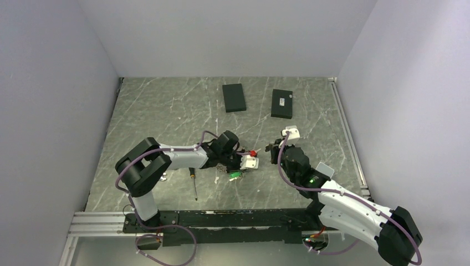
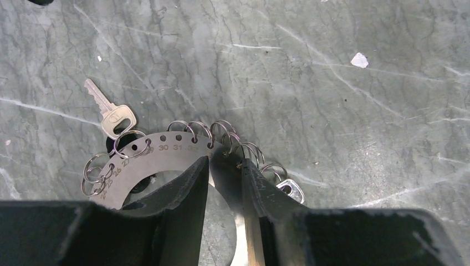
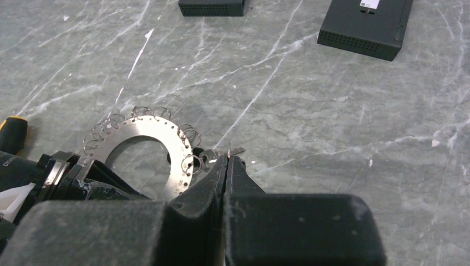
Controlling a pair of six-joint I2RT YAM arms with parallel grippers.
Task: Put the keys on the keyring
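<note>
Filling the lower left of the left wrist view, the keyring (image 2: 158,155) lies over the grey marbled table (image 2: 343,127), with its numbered holes and small split rings (image 2: 191,128) fanned along its upper edge. One silver key (image 2: 111,113) sits at the ring's upper left, its long axis diagonal — the blade points to the frame's upper left and the head lies down-right against a split ring. A second key (image 2: 292,191) peeks out at the lower right, mostly hidden. The left gripper (image 2: 224,166) straddles the ring's band, one finger inside the hole and one outside; I cannot tell whether it clamps. In the right wrist view the right gripper (image 3: 228,162) is clenched tight beside the ring's right edge — a thin metal sliver shows at its tips.
</note>
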